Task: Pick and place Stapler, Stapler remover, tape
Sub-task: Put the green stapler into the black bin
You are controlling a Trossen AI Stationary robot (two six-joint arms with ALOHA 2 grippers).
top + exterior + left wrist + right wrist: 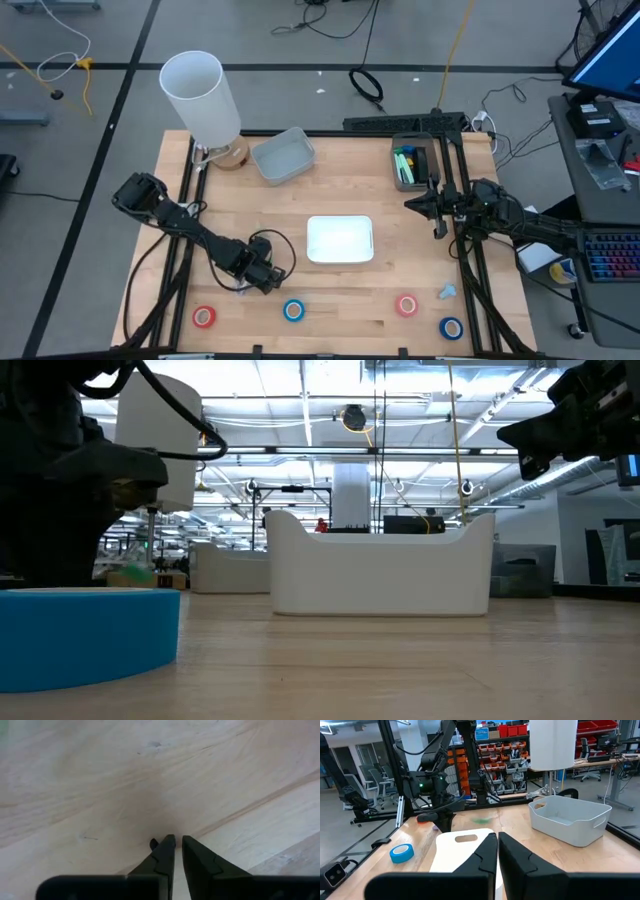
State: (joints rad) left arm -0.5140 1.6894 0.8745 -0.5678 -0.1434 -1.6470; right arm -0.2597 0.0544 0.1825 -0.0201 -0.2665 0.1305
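Tape rolls (293, 311) lie outside the empty white tray (340, 240).

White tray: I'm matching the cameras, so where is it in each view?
High: white tray, table centre.
Low: picture's middle.
Left wrist: not in it.
Right wrist: low, left of centre.
Shared landmark: tall white cylinder, except in the left wrist view.

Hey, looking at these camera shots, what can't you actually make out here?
- Left gripper, shut low over the wooden table: the high view hides anything under it, and its wrist view shows only bare wood.
- Grey organiser tray, high view: its green contents are too small to identify.
- Small pale blue object beside the red tape roll: too small to name.
- Blue tape roll, low view: cut off by the left edge.
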